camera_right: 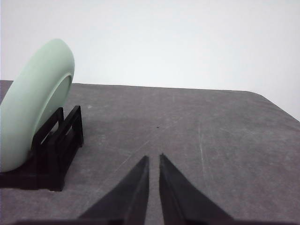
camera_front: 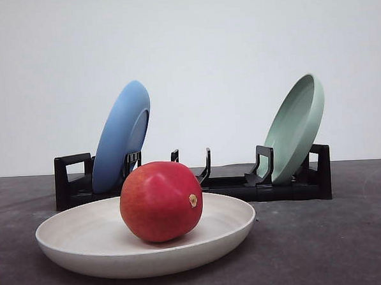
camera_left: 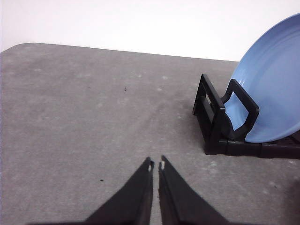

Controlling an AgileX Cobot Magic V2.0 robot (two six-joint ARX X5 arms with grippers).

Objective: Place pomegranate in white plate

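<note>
In the front view the glossy red pomegranate (camera_front: 160, 200) rests inside the white plate (camera_front: 68, 241), which lies flat on the grey table near the front. Its tan stem spot faces right. My left gripper (camera_left: 156, 165) hovers over bare table beside the rack's left end, its fingers nearly touching and holding nothing. My right gripper (camera_right: 153, 158) hangs over bare table to the right of the rack, fingers close together and empty too.
A black dish rack (camera_front: 199, 180) stands behind the white plate. A blue plate (camera_front: 121, 134) leans in its left slot and a pale green plate (camera_front: 296, 127) in its right slot. The rack's end (camera_left: 216, 122) and the green plate (camera_right: 35, 98) appear in the wrist views.
</note>
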